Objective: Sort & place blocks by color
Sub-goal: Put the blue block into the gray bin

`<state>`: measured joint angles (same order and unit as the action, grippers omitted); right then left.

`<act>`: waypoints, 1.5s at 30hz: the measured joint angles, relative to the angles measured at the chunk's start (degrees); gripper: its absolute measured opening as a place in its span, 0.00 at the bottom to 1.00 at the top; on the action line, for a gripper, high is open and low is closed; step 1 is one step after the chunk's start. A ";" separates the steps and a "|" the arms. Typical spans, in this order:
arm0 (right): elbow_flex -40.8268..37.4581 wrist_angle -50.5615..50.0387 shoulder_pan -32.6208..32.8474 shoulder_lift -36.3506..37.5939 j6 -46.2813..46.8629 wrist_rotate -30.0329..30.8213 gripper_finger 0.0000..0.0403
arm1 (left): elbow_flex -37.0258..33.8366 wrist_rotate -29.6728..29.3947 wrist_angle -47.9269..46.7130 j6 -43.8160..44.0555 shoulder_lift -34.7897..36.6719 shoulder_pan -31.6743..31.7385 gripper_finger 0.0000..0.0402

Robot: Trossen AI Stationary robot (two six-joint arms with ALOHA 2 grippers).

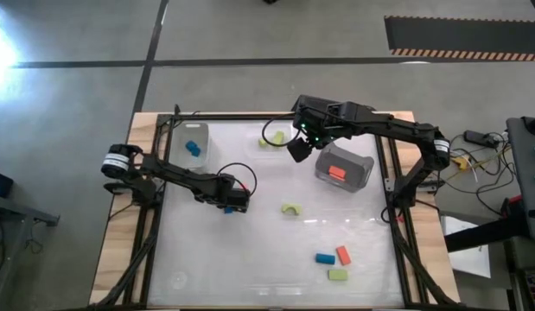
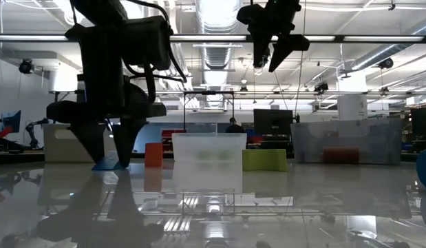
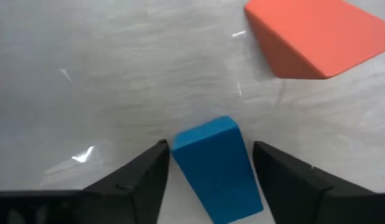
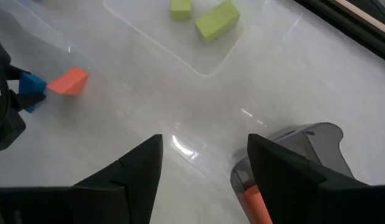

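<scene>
My left gripper (image 1: pixel 231 204) is down at the table, left of centre, and open. Its fingers stand on either side of a blue block (image 3: pixel 214 171) that lies flat on the table (image 2: pixel 106 164). A red-orange wedge block (image 3: pixel 310 34) lies just beyond it. My right gripper (image 1: pixel 297 149) hangs open, high above the table (image 2: pixel 271 55), next to the grey bin (image 1: pixel 358 168); it holds nothing. A green arch (image 1: pixel 289 208) rests mid-table. Blue (image 1: pixel 325 258), red-orange (image 1: pixel 343 255) and green (image 1: pixel 337 275) blocks lie near the near right corner. My left gripper comes at the blue block from above, its fingers along the block's two long sides. One fingertip (image 3: pixel 156 155) stands right at the block's edge (image 3: pixel 176 149), and I cannot tell whether it touches. The other finger stands apart from the block.
The grey bin holds a red-orange block (image 1: pixel 336 172). A clear bin (image 1: pixel 200 134) at far left holds a blue block (image 1: pixel 193 148). Another clear bin (image 4: pixel 208 65) at the far middle holds green blocks (image 4: pixel 216 18). Black frame rails (image 1: pixel 392 173) edge the table.
</scene>
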<state>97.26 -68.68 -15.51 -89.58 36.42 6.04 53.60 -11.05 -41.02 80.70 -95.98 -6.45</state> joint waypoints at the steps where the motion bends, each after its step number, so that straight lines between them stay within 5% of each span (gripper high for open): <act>1: -0.04 -0.08 0.00 0.00 0.00 0.00 0.56 | -0.01 0.00 0.01 0.01 0.00 0.01 0.48; 7: -0.07 -0.07 0.00 0.00 0.00 0.00 0.56 | -0.11 0.06 0.05 0.07 0.24 0.01 0.30; 13: -0.07 -0.07 0.02 0.00 0.00 0.00 0.56 | 1.32 1.95 -2.56 -0.23 4.21 -0.03 0.30; 23: -0.09 -0.07 0.00 0.02 0.00 0.00 0.56 | 4.28 1.90 -14.50 -8.31 20.91 4.54 0.30; 33: -0.09 -0.05 0.00 0.02 0.00 0.00 0.56 | 4.67 1.75 -20.97 -28.10 29.74 27.81 0.30; 40: -0.09 0.17 0.00 0.02 0.03 0.00 0.56 | 4.70 2.03 -20.76 -42.46 27.10 46.23 0.30; 45: -0.09 0.25 0.01 0.02 0.01 0.00 0.56 | 4.70 2.25 -18.78 -48.60 23.33 53.79 0.30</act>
<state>97.17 -68.43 -15.50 -89.56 36.43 6.04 58.30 -8.80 -59.81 32.10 -72.66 47.35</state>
